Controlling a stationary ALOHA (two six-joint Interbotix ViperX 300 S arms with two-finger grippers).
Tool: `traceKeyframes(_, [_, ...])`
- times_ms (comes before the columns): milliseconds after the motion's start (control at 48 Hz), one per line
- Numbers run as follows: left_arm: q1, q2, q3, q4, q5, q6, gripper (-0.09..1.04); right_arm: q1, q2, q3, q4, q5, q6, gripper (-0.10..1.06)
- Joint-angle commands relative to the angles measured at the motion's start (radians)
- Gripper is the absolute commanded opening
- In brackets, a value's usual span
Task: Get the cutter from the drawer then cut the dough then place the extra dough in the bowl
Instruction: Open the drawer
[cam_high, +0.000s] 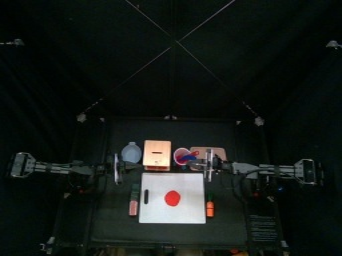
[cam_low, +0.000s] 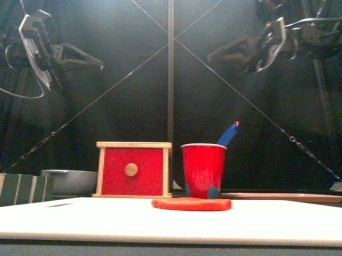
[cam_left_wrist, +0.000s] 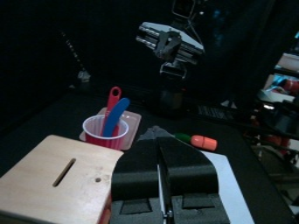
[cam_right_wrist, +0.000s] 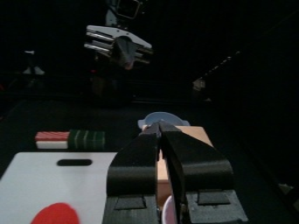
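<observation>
Red cup (cam_low: 203, 168) just beside wooden box (cam_low: 134, 170)

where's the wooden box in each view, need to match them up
Top view: wooden box behind the white cutting board, its left half.
Front view: box left of the red cup, drawer front facing us.
Left wrist view: close up, slot on top.
Right wrist view: mostly hidden behind the jaws.
Shared landmark: the white cutting board.

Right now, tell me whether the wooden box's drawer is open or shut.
Shut: the red drawer front sits flush inside the wooden box, and the top view shows nothing jutting out.
</observation>
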Motion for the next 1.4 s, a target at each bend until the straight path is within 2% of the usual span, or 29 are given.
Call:
traceKeyframes(21, [-0.035,0.055,-0.011,-0.075,-0.06,0.0,0.11,-0.041,0.137,-0.101,-0.018,-0.097,-0.005,0.01])
traceKeyframes(188, [-0.117,0.104,-0.015,-0.16,-0.089,0.0,0.11,-0.071,0.31,-0.21,-0.028,-0.16,-0.006,0.01])
traceKeyframes(375, [-0.195,0.147,-0.018,-0.275,-0.098,-0.003,0.11,-0.092,0.499,-0.354,-0.043,-0.164,-0.006,0.01])
traceKeyframes(562, [-0.221,0.184,-0.032,-0.462,-0.114,-0.035,0.11,-0.106,0.646,-0.479,-0.048,-0.164,-0.008,0.01])
traceKeyframes(667, [-0.239,0.219,-0.04,-0.491,-0.135,-0.054,0.11,-0.11,0.71,-0.529,-0.048,-0.164,-0.006,0.01])
traceKeyframes(938, [-0.27,0.408,-0.101,-0.511,-0.21,-0.164,0.11,-0.118,0.793,-0.592,-0.049,-0.1,-0.006,0.01])
traceKeyframes(1146, [-0.279,0.568,-0.178,-0.512,-0.212,-0.273,0.11,-0.118,0.824,-0.603,-0.058,-0.044,-0.008,0.01])
traceKeyframes(1396, [-0.279,0.655,-0.249,-0.578,-0.212,-0.299,0.12,-0.117,0.845,-0.601,-0.063,-0.008,-0.008,0.01])
